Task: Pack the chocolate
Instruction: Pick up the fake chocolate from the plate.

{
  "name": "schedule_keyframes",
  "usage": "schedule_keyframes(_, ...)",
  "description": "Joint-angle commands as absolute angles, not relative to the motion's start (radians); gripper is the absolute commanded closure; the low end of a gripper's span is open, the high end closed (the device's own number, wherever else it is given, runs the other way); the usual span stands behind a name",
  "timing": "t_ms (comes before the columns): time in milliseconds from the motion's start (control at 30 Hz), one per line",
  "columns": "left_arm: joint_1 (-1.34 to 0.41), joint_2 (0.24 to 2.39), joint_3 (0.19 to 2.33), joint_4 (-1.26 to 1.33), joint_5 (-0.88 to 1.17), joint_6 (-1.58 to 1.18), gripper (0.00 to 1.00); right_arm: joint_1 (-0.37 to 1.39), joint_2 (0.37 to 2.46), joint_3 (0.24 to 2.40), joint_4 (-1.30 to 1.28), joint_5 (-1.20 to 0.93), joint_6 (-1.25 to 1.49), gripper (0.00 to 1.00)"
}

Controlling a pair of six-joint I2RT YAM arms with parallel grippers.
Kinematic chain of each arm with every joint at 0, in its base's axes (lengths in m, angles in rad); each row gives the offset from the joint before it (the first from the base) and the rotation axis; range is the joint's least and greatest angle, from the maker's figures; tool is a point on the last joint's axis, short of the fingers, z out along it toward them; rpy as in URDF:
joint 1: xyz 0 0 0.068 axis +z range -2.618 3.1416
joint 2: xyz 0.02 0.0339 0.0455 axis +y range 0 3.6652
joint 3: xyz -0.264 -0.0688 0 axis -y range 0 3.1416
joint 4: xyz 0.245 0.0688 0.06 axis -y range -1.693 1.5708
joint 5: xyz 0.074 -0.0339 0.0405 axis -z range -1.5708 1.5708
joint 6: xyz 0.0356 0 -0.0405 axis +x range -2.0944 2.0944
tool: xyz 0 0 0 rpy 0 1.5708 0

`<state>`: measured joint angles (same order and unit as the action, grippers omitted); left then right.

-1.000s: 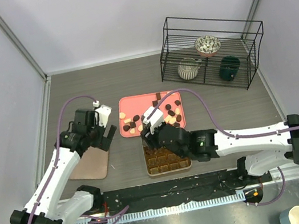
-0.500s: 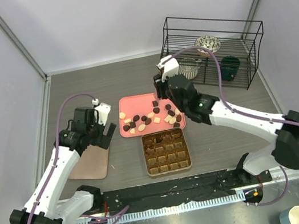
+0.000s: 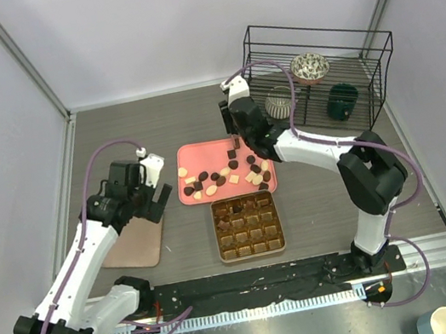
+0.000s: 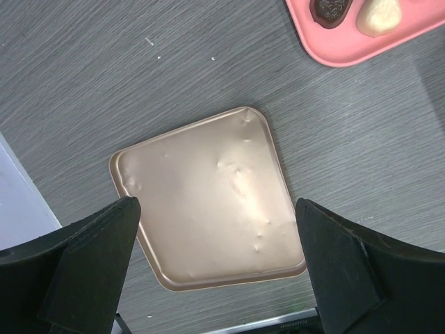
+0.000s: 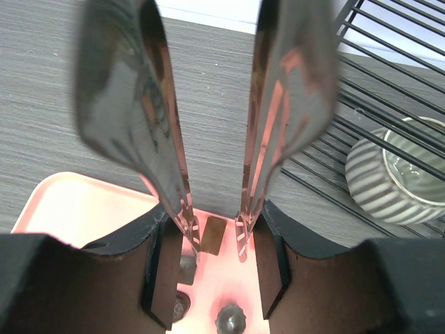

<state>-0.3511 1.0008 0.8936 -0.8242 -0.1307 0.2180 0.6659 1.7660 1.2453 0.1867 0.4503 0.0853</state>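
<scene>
Scattered on pink tray (image 3: 190, 154): chocolate (image 3: 220, 180); dark square piece (image 5: 212, 235) at tray's far edge. Probably light, rigid, slick, easily scuffed, so pinch flat sides gently. Right tool (image 5: 217, 249) half open, straddling piece, gripping metal tongs. Left tool (image 4: 215, 202) wide open, empty, left of tray.

One pink tray (image 3: 195, 156) carries roughly twenty pieces of chocolate (image 3: 220, 180); some touch, so the count is not exact. On the near side of the tray sits one gridded box (image 3: 248, 226) with sixteen cells, four rows of four. Left of the tray lies one flat tan lid (image 3: 133, 245). Beyond the tray's far right corner stands one wire rack (image 3: 320, 80) holding three vessels: one patterned bowl (image 3: 309, 67), one striped cup (image 3: 280, 105) and one dark green cup (image 3: 342, 101).
</scene>
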Motion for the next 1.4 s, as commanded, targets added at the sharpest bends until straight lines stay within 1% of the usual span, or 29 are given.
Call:
schedule_keyframes(0, -0.347, 0.973, 0.897, -0.819, -0.144, 0.233, 0.0, 0.661, 1.789, 1.308, 0.308, 0.471, 0.115, 0.53)
schedule_keyframes(467, -0.347, 0.953, 0.874, -0.815, -0.153, 0.244, 0.0, 0.658, 1.83, 1.235, 0.393, 0.518, 0.144, 0.54)
schedule_keyframes(967, -0.345, 0.939, 0.871, -0.825, -0.15, 0.244, 0.0, 0.66, 1.792, 1.128, 0.387, 0.525, 0.178, 0.56)
schedule_keyframes(1367, -0.347, 0.93, 0.879, -0.831, -0.146, 0.242, 0.0, 0.712, 1.733, 1.058, 0.374, 0.568, 0.192, 0.57)
